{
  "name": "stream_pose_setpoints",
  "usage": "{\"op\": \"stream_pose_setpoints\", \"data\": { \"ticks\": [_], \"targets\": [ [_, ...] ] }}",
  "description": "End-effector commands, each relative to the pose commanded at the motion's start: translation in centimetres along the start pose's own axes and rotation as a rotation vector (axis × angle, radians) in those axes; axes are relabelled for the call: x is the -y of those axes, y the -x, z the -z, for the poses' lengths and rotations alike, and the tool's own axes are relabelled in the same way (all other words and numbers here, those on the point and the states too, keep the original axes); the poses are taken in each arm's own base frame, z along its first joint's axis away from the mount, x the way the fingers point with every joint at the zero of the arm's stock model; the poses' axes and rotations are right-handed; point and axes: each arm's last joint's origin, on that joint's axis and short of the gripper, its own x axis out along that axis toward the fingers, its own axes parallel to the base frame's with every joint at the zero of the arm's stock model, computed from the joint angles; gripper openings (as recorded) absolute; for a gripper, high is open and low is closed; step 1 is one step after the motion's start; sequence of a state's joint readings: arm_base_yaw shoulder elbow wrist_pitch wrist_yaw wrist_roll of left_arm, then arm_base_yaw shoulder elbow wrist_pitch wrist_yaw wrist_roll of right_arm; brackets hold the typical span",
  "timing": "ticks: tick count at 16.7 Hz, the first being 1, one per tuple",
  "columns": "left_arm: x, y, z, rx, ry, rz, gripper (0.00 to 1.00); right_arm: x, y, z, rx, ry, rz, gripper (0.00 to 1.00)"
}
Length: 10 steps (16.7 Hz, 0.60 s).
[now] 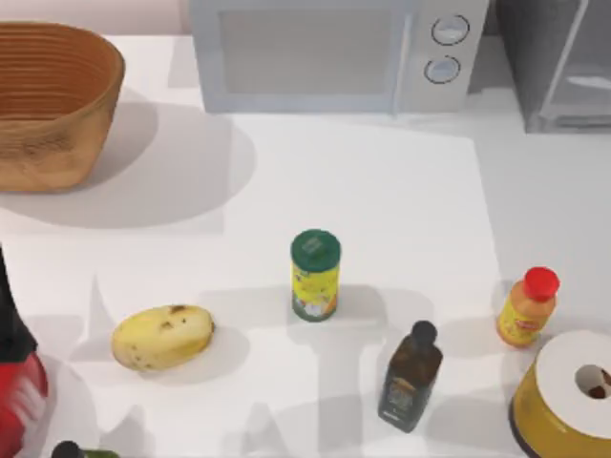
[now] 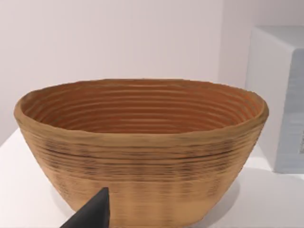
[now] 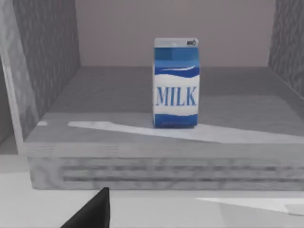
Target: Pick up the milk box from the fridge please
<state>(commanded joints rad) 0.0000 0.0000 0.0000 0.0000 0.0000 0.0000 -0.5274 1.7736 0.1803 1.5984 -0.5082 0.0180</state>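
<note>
The top camera looks down at an angle on the table (image 1: 382,191). The left wrist camera sits low and close, facing the side of the basket (image 2: 142,156), which the top view shares. The right wrist camera looks level into the open fridge (image 3: 142,161).

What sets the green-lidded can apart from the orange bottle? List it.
The can is a straight cylinder with a wide, flat green lid; the orange bottle narrows to a smaller red cap. The can stands near the table's middle; the bottle stands near its right edge. Both are upright, with yellowish labels.
</note>
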Motion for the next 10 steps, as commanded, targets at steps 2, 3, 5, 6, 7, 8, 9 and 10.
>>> {"op": "stream_pose_setpoints", "data": {
  "ticks": [2, 3, 5, 6, 7, 8, 9, 10],
  "targets": [
    [0.0, 0.0, 0.0, 0.0, 0.0, 0.0, 1.0, 0.2, 0.0, 0.2, 0.003, 0.002, 0.0, 1.0],
    [0.0, 0.0, 0.0, 0.0, 0.0, 0.0, 1.0, 0.2, 0.0, 0.2, 0.003, 0.002, 0.0, 1.0],
    [0.0, 0.0, 0.0, 0.0, 0.0, 0.0, 1.0, 0.2, 0.0, 0.2, 0.003, 0.002, 0.0, 1.0],
    [0.0, 0.0, 0.0, 0.0, 0.0, 0.0, 1.0, 0.0, 0.0, 0.2, 0.0, 0.0, -0.003, 1.0],
    [0.0, 0.0, 0.0, 0.0, 0.0, 0.0, 1.0, 0.0, -0.1, 0.2, 0.0, 0.0, -0.003, 1.0],
    [0.0, 0.0, 0.0, 0.0, 0.0, 0.0, 1.0, 0.1, -0.4, 0.3, -0.003, -0.001, -0.004, 1.0],
    [0.0, 0.0, 0.0, 0.0, 0.0, 0.0, 1.0, 0.2, -1.0, 0.5, -0.008, -0.003, -0.005, 1.0],
    [0.0, 0.0, 0.0, 0.0, 0.0, 0.0, 1.0, 0.4, -1.8, 0.7, -0.012, -0.004, -0.006, 1.0]
  ]
}}
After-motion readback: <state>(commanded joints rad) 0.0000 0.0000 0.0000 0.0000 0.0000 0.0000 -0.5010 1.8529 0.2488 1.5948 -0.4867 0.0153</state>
